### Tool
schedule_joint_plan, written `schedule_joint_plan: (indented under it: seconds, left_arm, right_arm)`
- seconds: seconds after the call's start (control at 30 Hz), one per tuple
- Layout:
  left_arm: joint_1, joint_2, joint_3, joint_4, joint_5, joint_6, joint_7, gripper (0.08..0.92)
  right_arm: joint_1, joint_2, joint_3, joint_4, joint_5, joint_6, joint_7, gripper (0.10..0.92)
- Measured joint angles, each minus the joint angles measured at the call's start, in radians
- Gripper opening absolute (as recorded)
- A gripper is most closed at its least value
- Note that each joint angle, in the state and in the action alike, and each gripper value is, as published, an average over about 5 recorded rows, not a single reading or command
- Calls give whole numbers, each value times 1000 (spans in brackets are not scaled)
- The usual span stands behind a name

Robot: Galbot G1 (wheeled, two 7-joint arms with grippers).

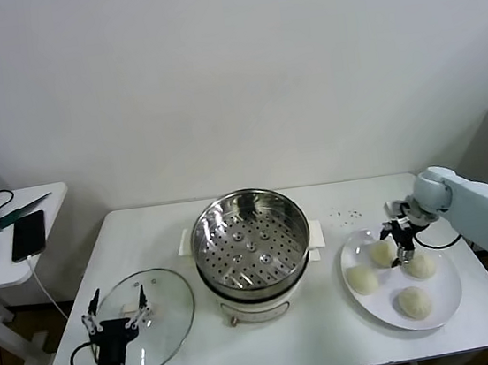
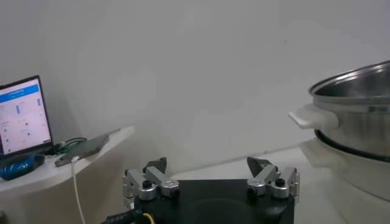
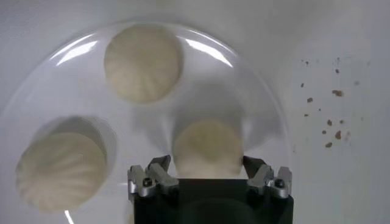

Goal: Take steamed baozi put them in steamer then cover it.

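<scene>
Right claw (image 3: 207,170) straddles a baozi (image 3: 207,146) on white plate.

No text, label or number can be read anywhere.

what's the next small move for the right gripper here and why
Probably finish closing the right gripper on the baozi between its fingers, then lift. All four buns are on the white plate, the steamer holds none, and the left gripper waits open above the cover.

Right gripper (image 1: 399,236) reaching down, left gripper (image 1: 115,309) parked, jaws wide.
</scene>
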Motion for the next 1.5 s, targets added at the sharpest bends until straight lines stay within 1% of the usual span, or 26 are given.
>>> schedule_joint_plan:
  seconds: [0.27, 0.57, 0.77, 1.0, 1.23, 1.5]
  left_arm:
    - [-2, 0, -3, 3, 6, 9, -9, 823]
    - [6, 1, -3, 3, 7, 11, -9, 823]
    - [9, 2, -7, 2, 11, 20, -18, 823]
    - [17, 2, -7, 2, 17, 35, -34, 823]
    - [23, 2, -7, -3, 21, 44, -42, 823]
    - [24, 6, -6, -7, 23, 50, -44, 823]
  right_arm:
    - [10, 2, -7, 1, 2, 4, 1, 668]
    - [79, -1, -52, 20, 30, 52, -8, 661]
    - [228, 14, -153, 67, 34, 158, -35, 666]
    - [435, 71, -263, 125, 18, 313, -85, 669]
    - [593, 172, -312, 173, -23, 464, -105, 670]
    - [653, 313, -326, 212, -83, 579, -108, 670]
